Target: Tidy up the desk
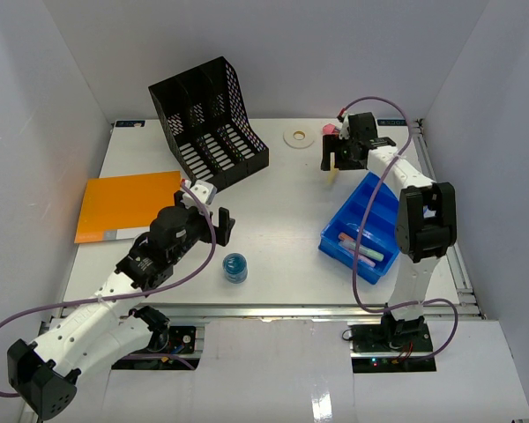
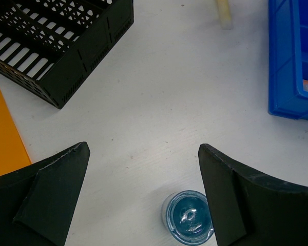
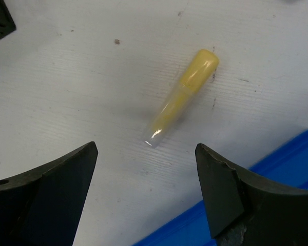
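The white desk [image 1: 282,203] holds scattered items. My left gripper [image 1: 217,222] is open and empty above the desk; in the left wrist view [image 2: 143,148] a small blue jar [image 2: 191,215] stands just inside its right finger. The jar [image 1: 234,267] stands near the front edge. My right gripper [image 1: 332,159] is open and empty at the back right. A yellow highlighter [image 3: 182,97] lies on the desk just beyond its fingertips [image 3: 146,146]; it also shows in the top view [image 1: 334,173].
A black file organizer [image 1: 207,123] stands at the back left. An orange folder [image 1: 128,204] lies at the left. A blue bin [image 1: 383,198] with markers sits at the right. A white tape roll [image 1: 297,137] and a pink object [image 1: 329,129] lie at the back.
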